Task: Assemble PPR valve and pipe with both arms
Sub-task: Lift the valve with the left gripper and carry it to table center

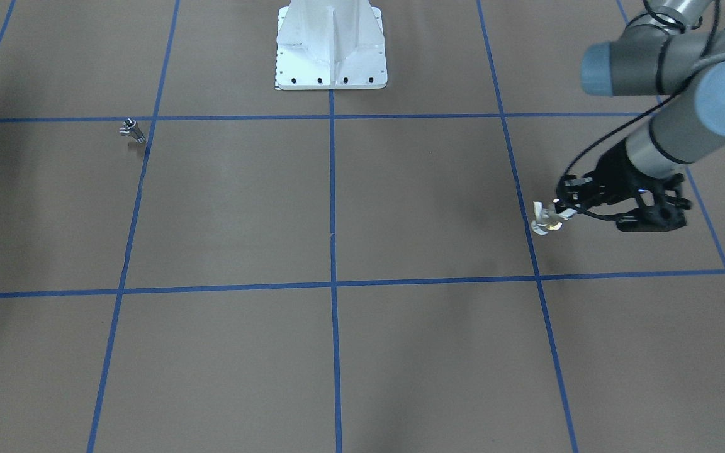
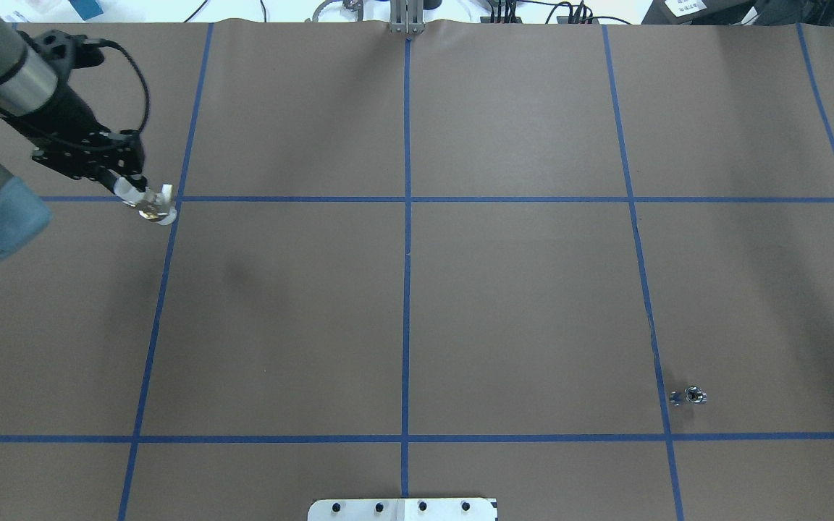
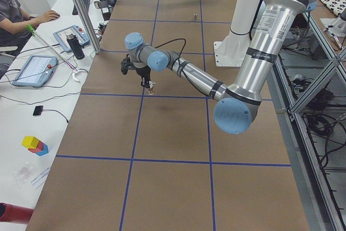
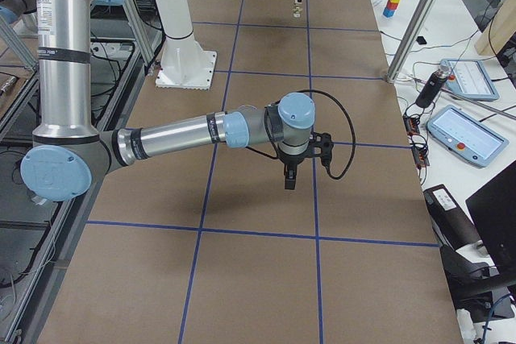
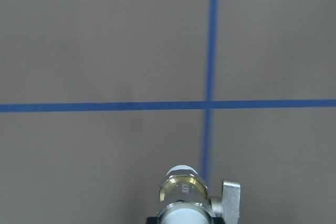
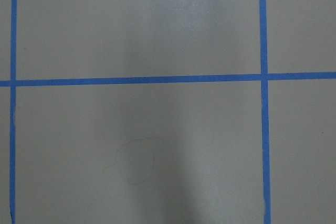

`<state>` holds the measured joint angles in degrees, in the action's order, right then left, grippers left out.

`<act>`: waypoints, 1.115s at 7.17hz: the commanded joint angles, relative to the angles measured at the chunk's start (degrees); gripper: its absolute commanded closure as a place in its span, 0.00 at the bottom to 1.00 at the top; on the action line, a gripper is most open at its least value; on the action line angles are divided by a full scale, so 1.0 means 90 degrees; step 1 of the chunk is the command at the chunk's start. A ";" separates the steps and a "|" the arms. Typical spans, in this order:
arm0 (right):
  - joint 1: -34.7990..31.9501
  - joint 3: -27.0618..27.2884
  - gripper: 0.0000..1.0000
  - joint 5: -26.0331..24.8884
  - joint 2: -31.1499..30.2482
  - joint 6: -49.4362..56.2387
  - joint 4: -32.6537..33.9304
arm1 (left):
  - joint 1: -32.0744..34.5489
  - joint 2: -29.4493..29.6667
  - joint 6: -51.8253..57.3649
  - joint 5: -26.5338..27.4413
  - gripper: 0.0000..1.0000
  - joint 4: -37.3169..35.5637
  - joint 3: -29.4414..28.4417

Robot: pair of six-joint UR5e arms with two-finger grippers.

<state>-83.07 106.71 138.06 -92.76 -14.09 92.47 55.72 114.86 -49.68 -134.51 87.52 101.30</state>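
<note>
- left gripper (image 2: 132, 192) is clamped shut on one white end of the valve (image 2: 155, 208). The brass middle and handle stick out past the fingers, right by a tape crossing (image 2: 179, 199)
- pipe (image 2: 688, 396) sits alone on the table (image 2: 518, 304), way over on the right side, just beside a tape line (image 2: 656, 362)
- right gripper (image 4: 289, 179) hangs over the table, can't tell if its fingers are open or closed

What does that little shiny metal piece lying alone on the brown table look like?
Start at the white base pedestal and look toward the robot's right side, to the next crossing of blue tape lines. The pipe sits beside it: small, all silver, untouched, unlike the white-and-brass PPR valve in the left tool.
</note>
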 commanded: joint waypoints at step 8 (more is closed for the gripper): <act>0.0070 0.0009 0.00 0.0177 -0.0035 0.0004 -0.0001 | -0.2070 0.3888 -0.2556 0.1752 1.00 -0.0388 -0.3033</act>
<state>-82.67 106.73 139.64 -93.13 -14.06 92.46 37.82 149.67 -72.55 -118.86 83.89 74.70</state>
